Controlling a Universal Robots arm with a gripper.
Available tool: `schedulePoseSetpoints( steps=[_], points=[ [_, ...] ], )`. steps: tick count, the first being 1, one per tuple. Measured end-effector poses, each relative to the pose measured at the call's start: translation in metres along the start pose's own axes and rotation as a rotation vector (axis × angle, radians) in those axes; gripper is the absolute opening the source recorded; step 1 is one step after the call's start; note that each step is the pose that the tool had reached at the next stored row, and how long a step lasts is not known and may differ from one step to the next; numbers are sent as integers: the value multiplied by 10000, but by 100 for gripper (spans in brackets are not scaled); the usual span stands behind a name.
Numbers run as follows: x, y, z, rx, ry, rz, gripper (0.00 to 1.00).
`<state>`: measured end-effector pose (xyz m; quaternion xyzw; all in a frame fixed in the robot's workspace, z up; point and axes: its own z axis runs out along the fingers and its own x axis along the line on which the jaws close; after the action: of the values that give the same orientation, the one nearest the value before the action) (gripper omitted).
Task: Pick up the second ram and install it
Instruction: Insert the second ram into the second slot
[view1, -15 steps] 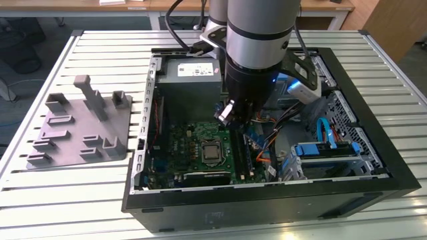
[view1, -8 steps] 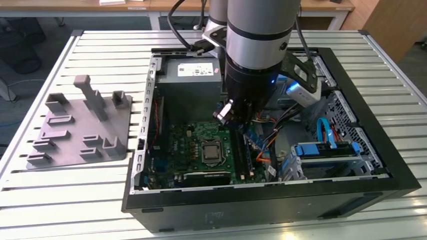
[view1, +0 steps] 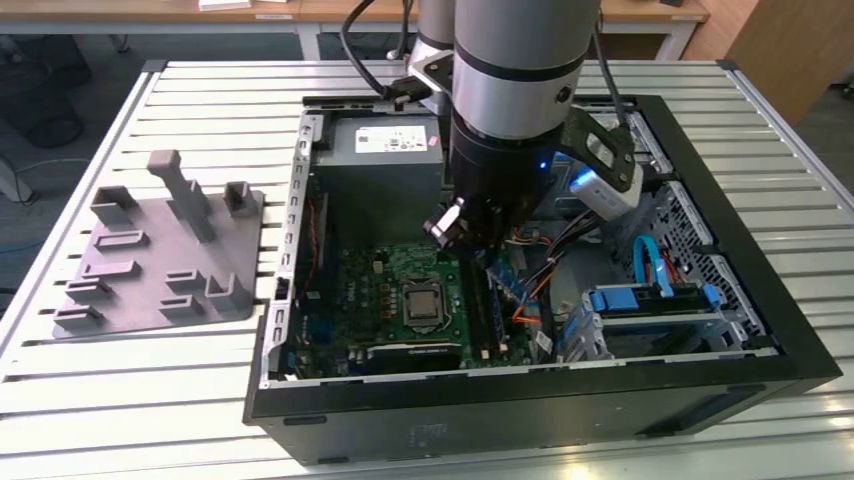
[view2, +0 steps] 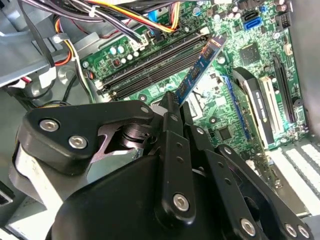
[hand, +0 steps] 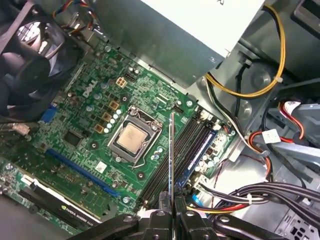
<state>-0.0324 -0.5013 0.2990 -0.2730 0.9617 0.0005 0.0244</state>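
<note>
1. I have the gripper (hand: 171, 209) clamped on one end of the second ram (hand: 171, 155). The stick reaches toward the motherboard (hand: 85, 135) inside the open computer case (view1: 747, 330).
2. Exterior view's left: a grey fixture plate (view1: 160, 260) lies on the slatted table (view1: 80, 400), beside the case and well apart from the gripper.
3. Centre: the processor socket (hand: 132, 137) sits just beside the memory slots (hand: 187, 145). The stick hangs over them, not seated.
4. My judgement: pick-up is done and insertion is in hand. It calls for the stick's edge parallel to a free slot and squarely over it.
5. Exterior view's right: a blue drive bracket (view1: 654, 300).
6. Writing: the white label (view1: 396, 141) on the power supply carries print I cannot read.
</note>
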Motion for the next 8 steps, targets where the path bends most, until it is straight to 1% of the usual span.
schedulePoseSetpoints(
  steps=[8],
  points=[
    [0,0,6,29,8,618,14]
  ],
)
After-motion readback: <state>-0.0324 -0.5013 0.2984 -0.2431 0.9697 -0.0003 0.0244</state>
